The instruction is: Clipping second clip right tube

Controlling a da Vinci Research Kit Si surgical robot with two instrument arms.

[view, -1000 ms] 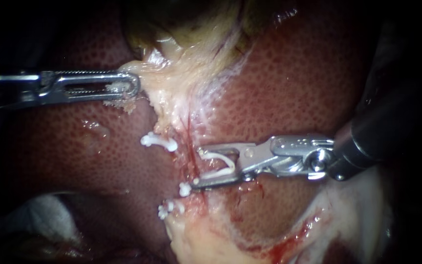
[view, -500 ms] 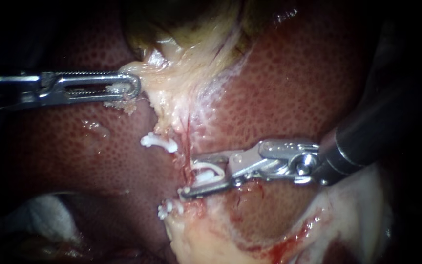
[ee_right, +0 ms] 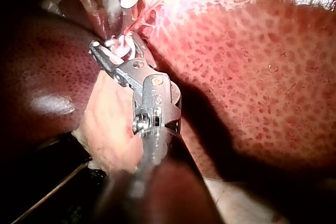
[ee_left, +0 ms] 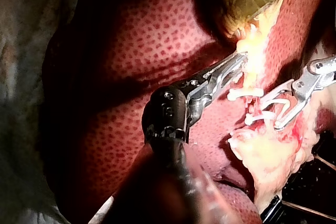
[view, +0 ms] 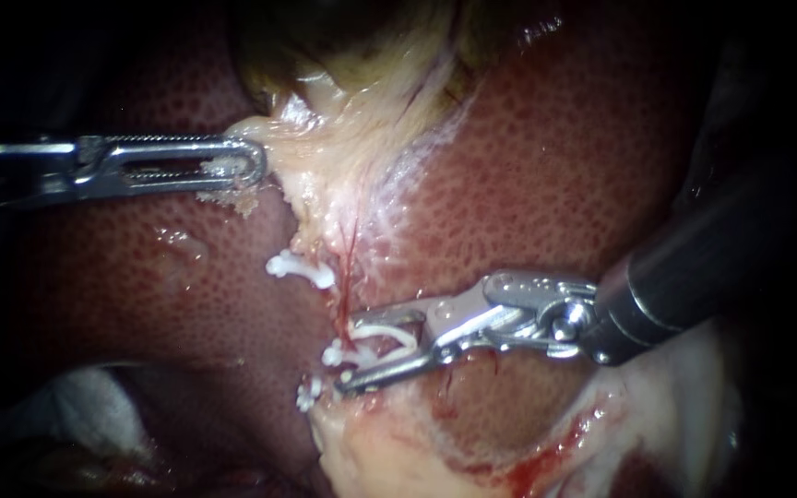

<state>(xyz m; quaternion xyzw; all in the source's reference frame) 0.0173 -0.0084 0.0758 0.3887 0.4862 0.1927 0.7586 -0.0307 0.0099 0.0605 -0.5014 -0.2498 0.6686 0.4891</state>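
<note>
Right instrument (view: 350,355) jaws gripped an open white clip (view: 389,330) astride the right tube (view: 350,277), placed to seal it | left instrument (view: 253,162) clamped pale tissue (view: 325,161) under the gallbladder (view: 343,37), pulling left, I judged, to stretch the tube.

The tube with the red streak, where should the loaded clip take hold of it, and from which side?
Take the tube on its bare stretch between the upper clip and the lower clip, from the right, crosswise. The left instrument grips pale tissue above, so it runs straight downward, and the right instrument with its loaded clip can likely straddle it.
</note>
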